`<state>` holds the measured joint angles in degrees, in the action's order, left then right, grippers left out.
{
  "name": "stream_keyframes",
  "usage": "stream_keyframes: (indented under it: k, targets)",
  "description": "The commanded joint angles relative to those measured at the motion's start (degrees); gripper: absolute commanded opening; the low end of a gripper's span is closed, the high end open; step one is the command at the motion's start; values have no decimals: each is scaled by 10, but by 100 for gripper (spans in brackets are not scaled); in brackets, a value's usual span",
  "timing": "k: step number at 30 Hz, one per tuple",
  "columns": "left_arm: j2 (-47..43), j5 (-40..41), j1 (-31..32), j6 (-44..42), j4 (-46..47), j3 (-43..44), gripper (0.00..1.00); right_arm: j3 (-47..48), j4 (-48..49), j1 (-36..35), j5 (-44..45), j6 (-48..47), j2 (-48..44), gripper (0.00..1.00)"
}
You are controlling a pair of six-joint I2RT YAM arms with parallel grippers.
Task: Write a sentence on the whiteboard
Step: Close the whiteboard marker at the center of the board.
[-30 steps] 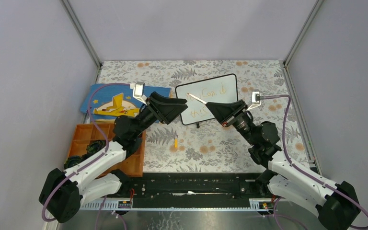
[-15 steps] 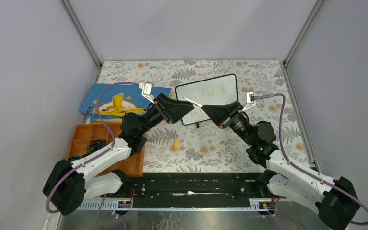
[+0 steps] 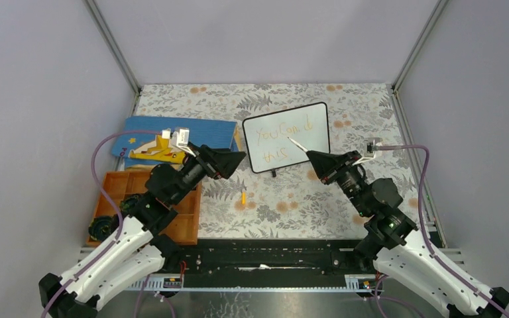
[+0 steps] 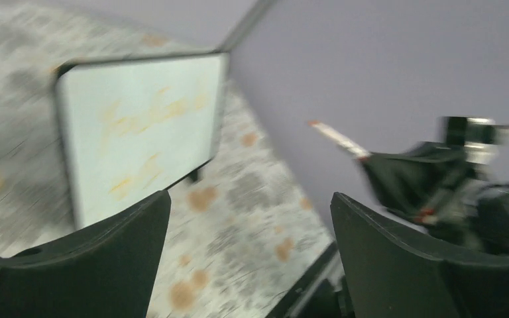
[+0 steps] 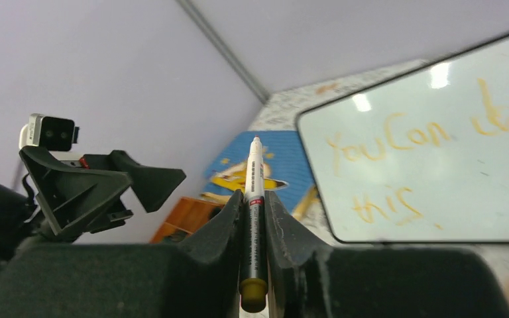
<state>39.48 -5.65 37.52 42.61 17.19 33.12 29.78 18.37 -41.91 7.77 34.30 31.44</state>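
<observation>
While the right hand (image 5: 255, 202) clenched a marker (image 5: 252, 165), the left hand (image 4: 250, 199) hung released. An orange tray (image 3: 185, 225) held dark parts (image 3: 103, 228).

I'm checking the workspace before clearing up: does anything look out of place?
A small orange piece, possibly a marker cap, lies loose on the floral mat just in front of the whiteboard. Nothing else stands out.

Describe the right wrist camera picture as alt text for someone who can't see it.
The right gripper clamps a thin marker, tip pointing up and away, off the board. To the right is a whiteboard with the orange words "You Can do this" in two lines. At left hangs the left gripper, open, with a blue book behind.
</observation>
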Motion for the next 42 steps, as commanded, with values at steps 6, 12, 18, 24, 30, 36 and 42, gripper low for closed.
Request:
stream_keyframes:
  k: [6,12,18,24,30,36,42]
  targets:
    - [108,254,2,56,-400,78,99,17,-155,-4,108,-66,-17,0]
    - [107,228,2,-39,-400,85,99,16,-165,-4,118,-84,-17,0]
    - [119,126,2,-46,-357,70,99,9,-168,-4,127,-95,-21,0]
    - [280,109,29,-22,-431,128,99,3,-172,-4,135,-96,-30,0]
    - [379,161,68,5,-480,177,99,4,-200,-4,143,-105,-46,0]
    - [471,199,95,33,-529,235,95,-8,-211,-4,150,-99,-64,0]
    - [556,213,101,31,-561,281,89,-9,-223,-4,156,-101,-76,0]
